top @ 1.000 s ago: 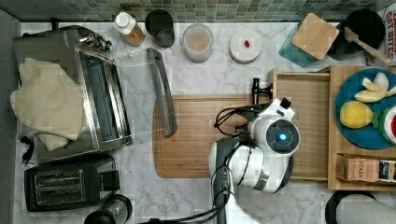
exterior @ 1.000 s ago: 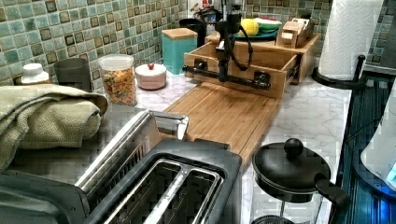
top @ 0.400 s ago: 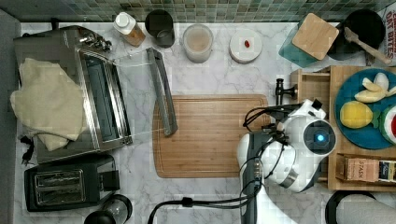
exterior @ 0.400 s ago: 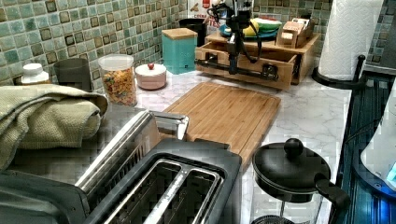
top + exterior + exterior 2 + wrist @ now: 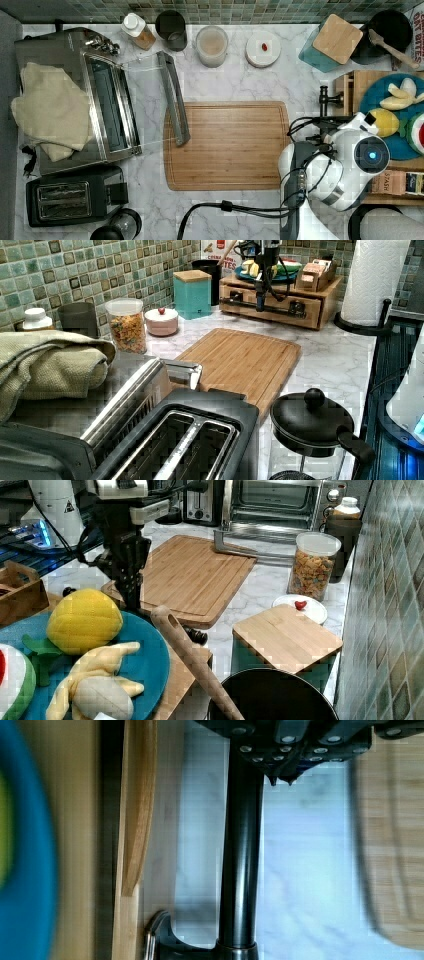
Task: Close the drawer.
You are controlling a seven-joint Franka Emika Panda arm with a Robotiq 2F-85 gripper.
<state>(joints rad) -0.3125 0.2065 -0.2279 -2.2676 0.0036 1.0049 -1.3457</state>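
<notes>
Last stretch of the closing push: drawer (image 5: 285, 296) almost home, well beyond the board (image 5: 230, 145), no longer drawn out to the board's edge as a second ago. Gripper (image 5: 260, 304) at the handle (image 5: 240, 870), nearly closed. Next, a short straight shove until flush.

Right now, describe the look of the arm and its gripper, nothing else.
The arm is white with rounded joint housings; one housing carries a glowing blue ring light. Black cables loop along it. The gripper is black, and its underside shows small round screw heads in the wrist view.
</notes>
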